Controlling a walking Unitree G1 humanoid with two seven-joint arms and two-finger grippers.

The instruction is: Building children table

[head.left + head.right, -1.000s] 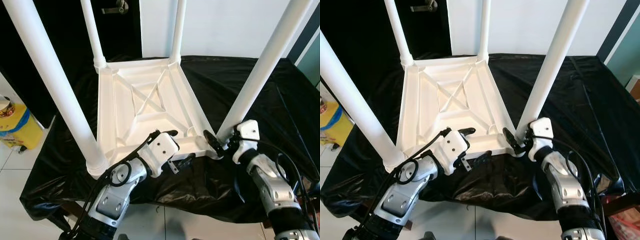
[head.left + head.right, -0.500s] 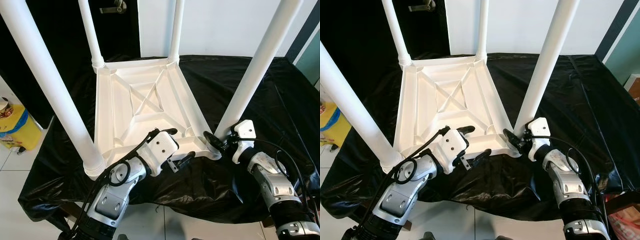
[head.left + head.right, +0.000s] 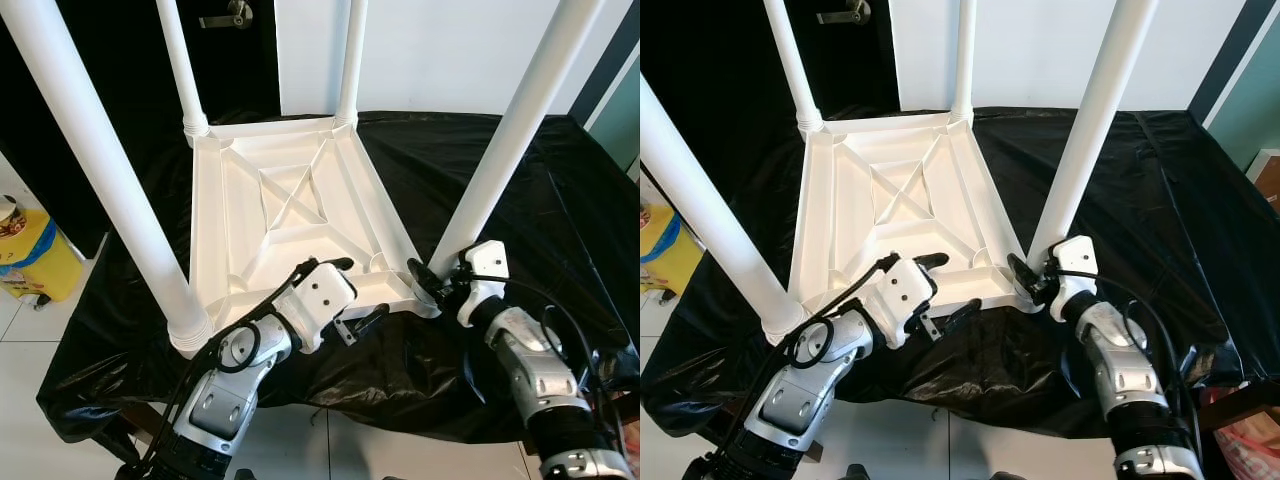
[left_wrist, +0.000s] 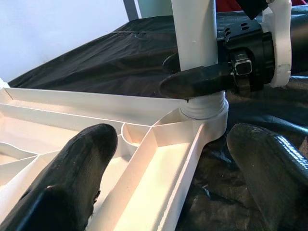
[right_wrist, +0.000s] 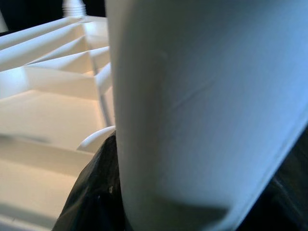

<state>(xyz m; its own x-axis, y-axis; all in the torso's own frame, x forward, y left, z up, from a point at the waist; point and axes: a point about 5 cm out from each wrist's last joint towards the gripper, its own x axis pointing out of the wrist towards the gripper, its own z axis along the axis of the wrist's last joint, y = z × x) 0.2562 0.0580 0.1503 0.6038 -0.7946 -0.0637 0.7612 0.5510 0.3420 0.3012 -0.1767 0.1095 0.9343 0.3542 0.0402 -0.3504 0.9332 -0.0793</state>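
Over the last second your right pincer [image 3: 432,283] stayed clenched round the near-right white plastic leg [image 3: 500,158]; your left pincer [image 3: 352,295], released, straddled the upturned white tabletop's [image 3: 290,205] rim: leg likely seated.

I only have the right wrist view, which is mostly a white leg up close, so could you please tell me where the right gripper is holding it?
Observer: The right gripper is clamped on the near right leg, low down, just above its socket in the table top.
Operator: Thank you. Where is the left one, please?
Observer: The left gripper has its jaws open astride the table top's near edge.
Operator: How many legs are fitted?
Observer: All four stand upright.
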